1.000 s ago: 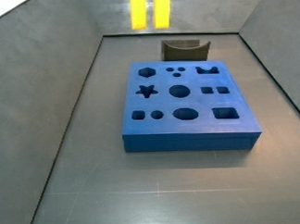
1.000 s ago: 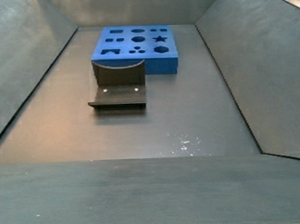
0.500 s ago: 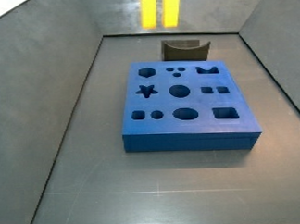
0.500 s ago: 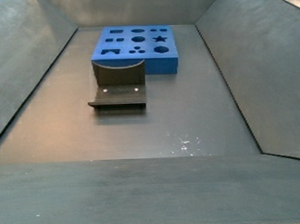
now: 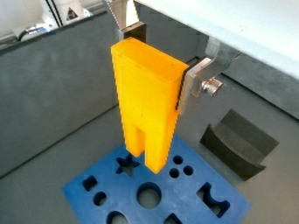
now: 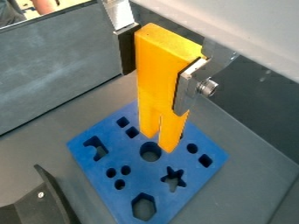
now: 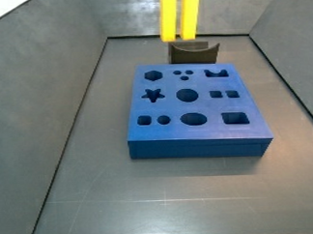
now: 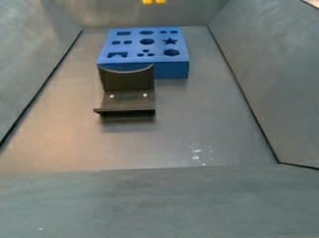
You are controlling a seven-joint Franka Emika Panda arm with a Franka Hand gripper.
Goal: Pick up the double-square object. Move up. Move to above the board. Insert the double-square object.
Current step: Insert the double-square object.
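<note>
While clamped between the gripper's (image 5: 163,63) silver fingers (image 5: 197,80), the yellow block (image 5: 147,96) hangs upright, lower end free, high above the blue board (image 6: 149,162); fixture (image 8: 126,99) on the floor nearby.

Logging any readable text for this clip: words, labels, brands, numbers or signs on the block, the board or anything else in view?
None: no readable text in any view.
Yellow block, held in the gripper above the board: plain faces.
Blue board: only shaped holes, no markings.
Small dark box: nothing legible.

Matt plastic double-square object (image 5: 149,105), board (image 5: 105,197).
</note>
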